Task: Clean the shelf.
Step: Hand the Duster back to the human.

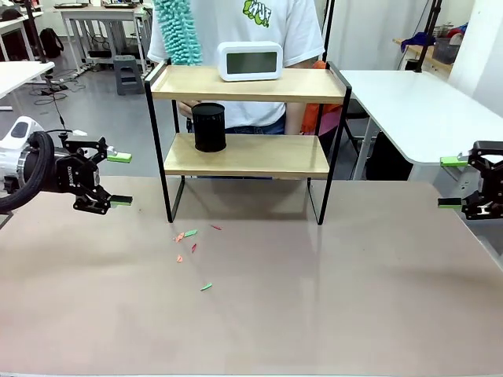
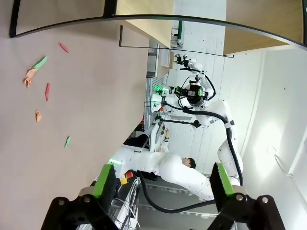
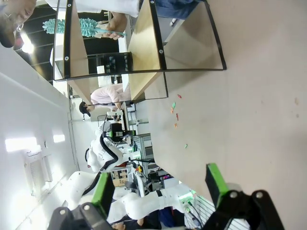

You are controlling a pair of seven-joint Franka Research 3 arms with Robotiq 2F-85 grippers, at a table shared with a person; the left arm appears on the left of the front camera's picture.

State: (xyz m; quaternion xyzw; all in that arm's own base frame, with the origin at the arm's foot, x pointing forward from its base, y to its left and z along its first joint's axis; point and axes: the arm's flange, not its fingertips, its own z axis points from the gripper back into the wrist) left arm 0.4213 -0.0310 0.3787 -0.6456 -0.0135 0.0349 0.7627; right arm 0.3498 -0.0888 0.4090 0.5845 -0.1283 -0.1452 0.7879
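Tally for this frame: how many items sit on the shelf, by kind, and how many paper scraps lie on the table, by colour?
On the shelf:
Clock: 1
Black cup: 1
On the table:
Green scraps: 2
Red or orange scraps: 4
Total: 8

The left gripper [image 1: 120, 180] and right gripper [image 1: 451, 182] hover apart, jaws spread wide.

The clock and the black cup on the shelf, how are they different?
The clock is white and boxy and stands on the top board of the shelf; the black cup is round and stands on the lower board. The clock is wider than it is tall; the cup is taller than it is wide. Both stand upright, untouched.
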